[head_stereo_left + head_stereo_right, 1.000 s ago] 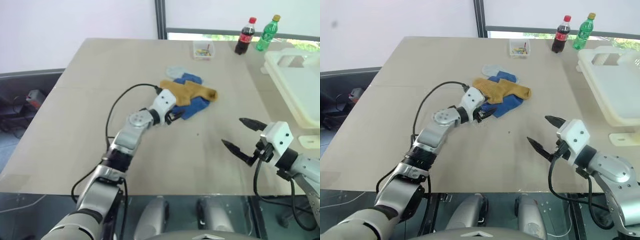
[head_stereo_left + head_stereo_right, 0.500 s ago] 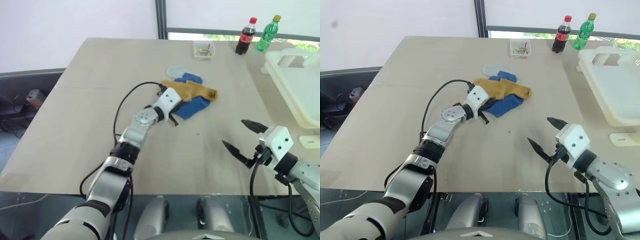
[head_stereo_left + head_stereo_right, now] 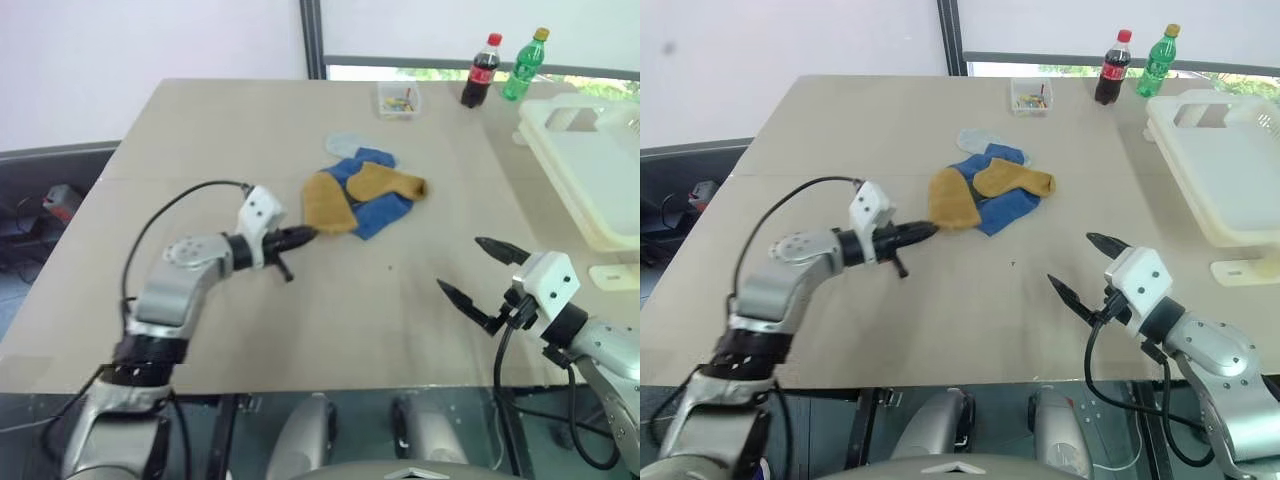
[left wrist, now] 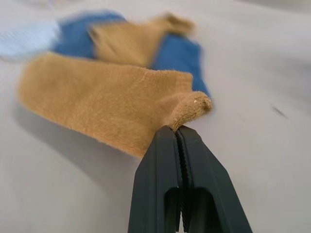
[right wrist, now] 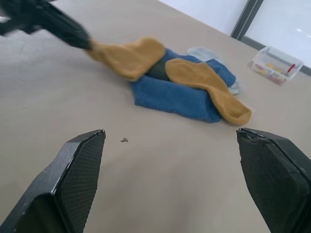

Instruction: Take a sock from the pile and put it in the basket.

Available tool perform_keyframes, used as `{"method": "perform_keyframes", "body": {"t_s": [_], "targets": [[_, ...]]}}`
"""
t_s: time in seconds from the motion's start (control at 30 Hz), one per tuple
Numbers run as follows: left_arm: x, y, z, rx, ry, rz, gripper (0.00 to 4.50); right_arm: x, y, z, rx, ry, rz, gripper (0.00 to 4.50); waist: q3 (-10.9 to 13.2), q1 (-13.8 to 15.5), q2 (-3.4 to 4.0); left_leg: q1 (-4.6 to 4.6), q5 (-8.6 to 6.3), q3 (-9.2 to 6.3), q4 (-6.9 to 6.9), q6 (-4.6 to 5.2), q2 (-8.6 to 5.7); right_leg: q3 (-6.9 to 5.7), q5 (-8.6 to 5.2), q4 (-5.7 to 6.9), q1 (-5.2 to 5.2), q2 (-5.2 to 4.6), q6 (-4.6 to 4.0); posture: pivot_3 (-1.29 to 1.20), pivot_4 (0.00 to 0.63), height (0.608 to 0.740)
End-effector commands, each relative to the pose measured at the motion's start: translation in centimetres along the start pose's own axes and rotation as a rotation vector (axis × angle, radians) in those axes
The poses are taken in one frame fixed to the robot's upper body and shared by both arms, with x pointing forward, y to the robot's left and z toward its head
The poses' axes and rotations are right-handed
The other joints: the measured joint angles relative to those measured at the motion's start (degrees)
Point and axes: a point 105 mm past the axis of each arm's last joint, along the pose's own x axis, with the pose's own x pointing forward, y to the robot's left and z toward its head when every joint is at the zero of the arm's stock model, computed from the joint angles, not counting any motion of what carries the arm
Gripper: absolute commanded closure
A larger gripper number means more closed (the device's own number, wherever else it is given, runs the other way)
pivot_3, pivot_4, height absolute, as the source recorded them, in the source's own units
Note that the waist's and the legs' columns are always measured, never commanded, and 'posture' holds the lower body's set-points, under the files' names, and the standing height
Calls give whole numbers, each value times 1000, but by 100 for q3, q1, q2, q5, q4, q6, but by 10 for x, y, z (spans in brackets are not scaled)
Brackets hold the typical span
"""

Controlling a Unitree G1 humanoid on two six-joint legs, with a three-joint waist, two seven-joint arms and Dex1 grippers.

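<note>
The left gripper (image 4: 181, 133) had its black fingers clamped together on the edge of a mustard-yellow sock (image 3: 325, 203), which lay at the near-left edge of the loose pile of blue and yellow socks (image 3: 375, 198) on the beige counter (image 3: 200, 130). The right gripper (image 3: 474, 268), right of the pile, held its fingers wide apart, empty. The large cream-white plastic basket (image 3: 585, 170) stood far right of the pile

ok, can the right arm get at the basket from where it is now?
Probably yes. The basket sits at the table's right edge, on the right gripper's own side, with bare tabletop between them. That gripper is open and holds nothing; the left gripper has the yellow sock.
</note>
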Motion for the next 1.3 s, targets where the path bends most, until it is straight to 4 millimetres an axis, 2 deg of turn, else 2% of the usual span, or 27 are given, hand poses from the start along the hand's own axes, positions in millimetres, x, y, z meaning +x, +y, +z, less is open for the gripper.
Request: {"method": "perform_keyframes", "body": {"t_s": [0.03,0.2,0.3,0.53,0.6,0.63,0.73,0.83,0.97,1.07,1.17,1.23,1.3], "targets": [[-14,-40,19,-79,11,-228,4442,3,1,10,-27,-45,12,0,4,12,-8,0,0,-2,1,0,-1,-1,0,1,1,-1,0,0,150,740],[9,-63,35,-202,21,-346,4442,3,-1,9,-23,-34,-1,0,3,80,-8,-1,0,-4,7,0,-1,-4,0,0,5,0,1,0,150,740],[36,-85,34,-251,65,-480,4442,-6,-5,6,-21,0,-39,0,3,106,-8,-1,0,-2,8,0,-5,-2,0,3,5,2,1,0,150,740],[109,-122,42,-279,102,-600,4442,-31,-11,0,5,86,-106,0,4,129,-9,-3,0,2,8,1,-29,4,0,5,3,2,1,0,150,740],[123,-126,42,-288,124,-601,4442,-35,-10,-1,18,104,-115,0,3,132,-10,-3,0,1,9,1,-32,4,0,5,4,3,1,0,150,740],[125,-129,42,-288,123,-614,4193,-36,-9,-2,40,111,-119,0,1,76,-6,-3,0,1,9,1,-32,4,0,5,4,3,1,0,150,740],[123,-126,47,-313,82,-601,3523,-39,-2,-3,104,125,-127,0,1,9,-5,1,0,7,6,1,-22,12,-1,7,1,8,1,0,150,740],[105,-110,50,-273,6,-576,2281,-39,0,-2,149,120,-139,0,0,-28,-4,2,0,10,6,1,-3,15,-1,8,0,7,1,0,150,740],[68,-87,51,-180,-111,-528,2281,-34,7,-2,228,119,-117,0,0,-29,-2,7,0,17,4,0,7,19,-1,8,-2,8,-1,0,150,740],[56,-68,41,-159,-140,-420,2281,-22,8,-9,267,141,-114,0,-1,28,-2,6,0,16,5,0,7,18,-1,7,-2,4,-1,0,150,740],[57,-52,22,-102,-116,-287,2281,-10,8,-21,300,169,-122,0,-2,72,-4,3,0,15,8,1,1,16,0,-1,2,-2,0,0,150,740],[63,-52,6,-88,-87,-248,2234,-2,9,-34,318,196,-123,574,-2,109,-4,-1,0,15,7,1,-3,16,0,-4,0,-2,0,0,150,740],[69,-57,-7,-75,-64,-243,2234,3,12,-43,333,220,-113,1349,-2,137,-4,-1,0,16,6,1,-4,15,0,-5,0,-1,0,0,150,740]]}}
